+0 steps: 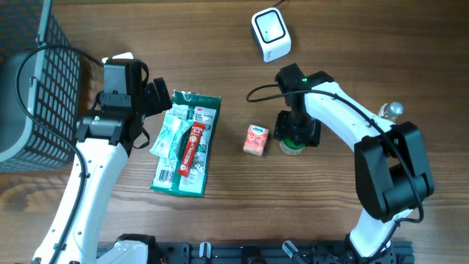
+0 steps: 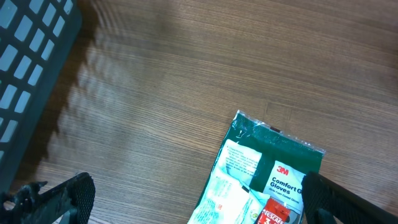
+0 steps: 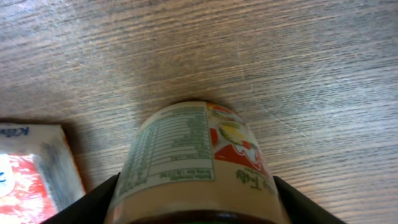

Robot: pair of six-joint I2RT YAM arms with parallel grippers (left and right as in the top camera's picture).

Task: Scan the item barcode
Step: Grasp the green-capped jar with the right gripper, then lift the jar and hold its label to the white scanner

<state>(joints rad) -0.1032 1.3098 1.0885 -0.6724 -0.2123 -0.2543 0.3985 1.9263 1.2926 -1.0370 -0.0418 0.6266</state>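
Note:
The item is a jar [image 3: 193, 158] with a nutrition label and a red and green picture label; from overhead its green lid [image 1: 292, 144] shows under the arm. My right gripper [image 3: 196, 202] reaches down over it, one black finger on each side, but it is not yet shut on the jar. The jar stands on the table. The white barcode scanner [image 1: 270, 33] sits at the back, apart from the jar. My left gripper [image 2: 199, 199] hangs open above the top edge of a green glove pack [image 2: 273, 155], holding nothing.
A small pink carton [image 1: 256, 139] stands just left of the jar, also seen in the right wrist view as a red and white carton [image 3: 31, 168]. Sachets lie on the glove pack [image 1: 187, 143]. A dark wire basket [image 1: 37, 81] fills the far left.

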